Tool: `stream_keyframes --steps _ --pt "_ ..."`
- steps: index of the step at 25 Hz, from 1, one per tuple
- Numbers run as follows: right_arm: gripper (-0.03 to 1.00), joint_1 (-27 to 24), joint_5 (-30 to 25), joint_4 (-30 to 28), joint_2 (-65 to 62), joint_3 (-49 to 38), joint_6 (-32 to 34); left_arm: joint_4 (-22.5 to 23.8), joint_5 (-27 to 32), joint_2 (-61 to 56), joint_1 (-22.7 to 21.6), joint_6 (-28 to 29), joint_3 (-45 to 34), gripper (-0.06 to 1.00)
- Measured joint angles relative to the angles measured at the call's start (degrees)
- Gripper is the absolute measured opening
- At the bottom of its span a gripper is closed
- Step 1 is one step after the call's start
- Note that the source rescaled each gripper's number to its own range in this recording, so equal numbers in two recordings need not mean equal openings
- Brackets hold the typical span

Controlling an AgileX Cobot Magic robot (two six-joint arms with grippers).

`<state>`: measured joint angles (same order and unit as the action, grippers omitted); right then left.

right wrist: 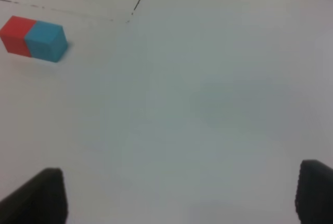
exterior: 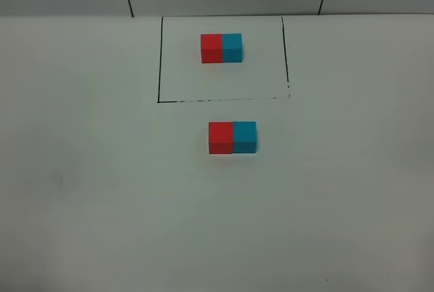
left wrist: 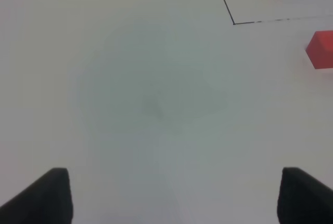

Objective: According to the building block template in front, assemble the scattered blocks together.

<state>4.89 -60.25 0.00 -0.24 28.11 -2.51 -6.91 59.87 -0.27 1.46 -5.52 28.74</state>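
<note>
Both grippers, left (left wrist: pixel 169 195) and right (right wrist: pixel 179 195), sit wide open and empty; only risk: a stray pass nudging the joined red cube (exterior: pixel 220 137) and cyan cube (exterior: pixel 245 136) apart.

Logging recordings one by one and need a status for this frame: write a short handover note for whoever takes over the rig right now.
Left gripper: open, holding nothing, over bare white table.
Right gripper: open, holding nothing, also away from the blocks.
Template, the red-cyan bar inside the drawn black rectangle, sits at the far side.
Loose red cube and loose cyan cube lie just in front of the frame, side by side, red left, cyan right, matching the template.
Done: assembly looks complete.
Left: apparently nothing; confirm the seam is flush.
</note>
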Motion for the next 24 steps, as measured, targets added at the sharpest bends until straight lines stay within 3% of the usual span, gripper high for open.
stream_keyframes --steps 24 --pt "0.78 0.0 0.0 0.0 0.0 0.0 0.9 0.0 0.0 0.0 0.0 0.0 0.0 0.89"
